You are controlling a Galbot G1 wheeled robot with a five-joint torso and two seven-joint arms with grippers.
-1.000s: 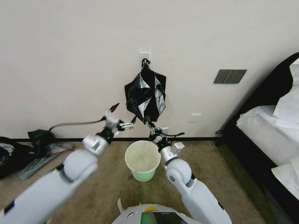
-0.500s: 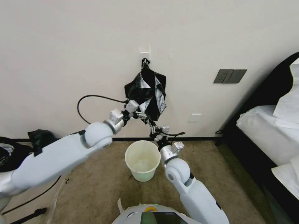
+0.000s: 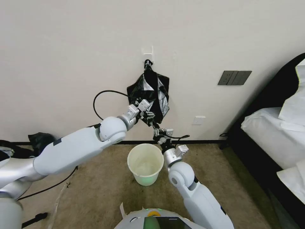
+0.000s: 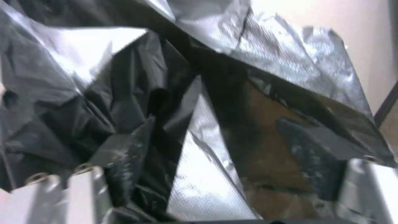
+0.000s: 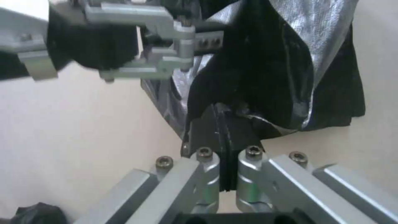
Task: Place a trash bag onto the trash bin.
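Your trash bag [image 3: 148, 93] hangs long-axis vertical from the wall hook [image 3: 148, 52], directly above the trash bin [image 3: 145, 163]. Right claw [image 3: 155, 127] pinches its bottom tip; left claw [image 3: 149, 115], spread wide, presses its lower folds.

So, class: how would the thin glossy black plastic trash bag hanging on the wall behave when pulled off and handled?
The thin glossy black plastic trash bag hangs in sharp creases, so probably floppy and very light. Its sheen suggests slippery film. The right gripper is pinched shut on its lower corner; it likely stretches rather than holds shape.
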